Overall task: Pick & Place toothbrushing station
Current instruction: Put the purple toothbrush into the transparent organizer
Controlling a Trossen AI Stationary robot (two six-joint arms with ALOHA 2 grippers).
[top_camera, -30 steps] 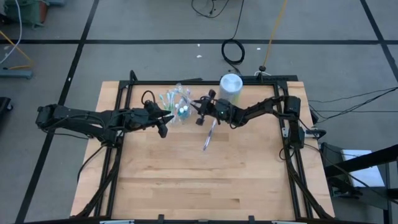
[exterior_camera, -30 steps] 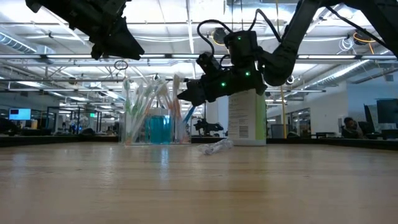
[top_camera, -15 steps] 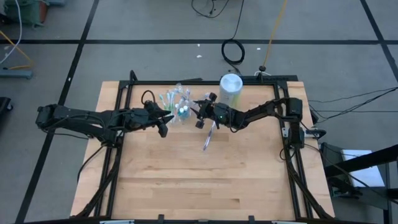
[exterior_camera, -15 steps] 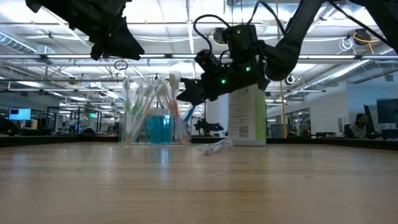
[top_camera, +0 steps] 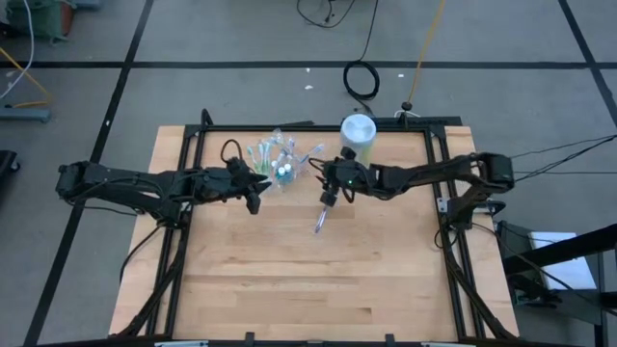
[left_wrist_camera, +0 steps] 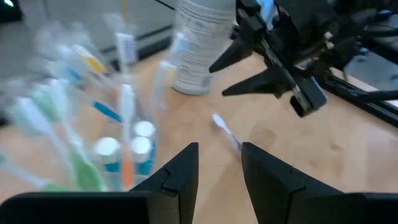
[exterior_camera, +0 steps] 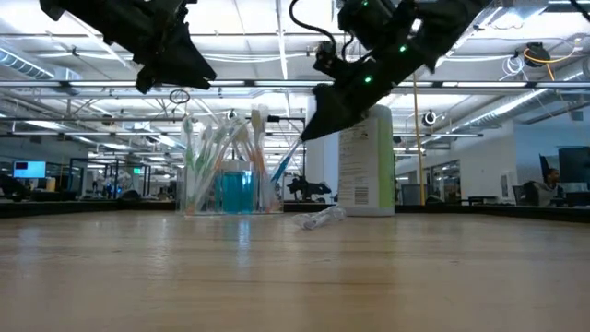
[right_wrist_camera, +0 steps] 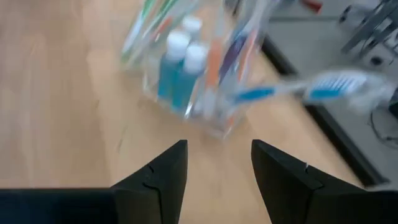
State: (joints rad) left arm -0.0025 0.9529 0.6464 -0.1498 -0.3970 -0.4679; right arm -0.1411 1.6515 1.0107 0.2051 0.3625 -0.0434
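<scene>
**High view: both grippers flank the cup, one brush loose on the table**

High view, left to right. Left arm reaches in from the table's left edge; left gripper (top_camera: 253, 189) sits just beside the clear cup (top_camera: 280, 166), apart from it. Its wrist view shows the two fingers (left_wrist_camera: 180, 177) parted with bare table between them, nothing held. Low view puts this gripper (exterior_camera: 171, 65) raised above cup height, off to the cup's side. My guess: it waits there as a steadying hand near the cup.

Cup stands upright near the table's far edge, left of centre, crowded with toothbrushes (exterior_camera: 221, 152) fanned outward and teal tubes (exterior_camera: 235, 189) standing low in the middle. Splayed handles leave little open room at the mouth.

Next right, right gripper (top_camera: 328, 193) hangs above the table, near the cup but not touching. Wrist view shows its fingers (right_wrist_camera: 158, 177) spread moderately wide, empty, the cup (right_wrist_camera: 186, 81) ahead of them. Low view has it (exterior_camera: 318, 115) pointing down and toward the cup.

Loose toothbrush (top_camera: 321, 217) lies flat on the wood just below that gripper, well short of the cup; probably the next pick.

Farthest right, the canister (top_camera: 358, 135) stands upright by the far edge, clear of both grippers.
</scene>
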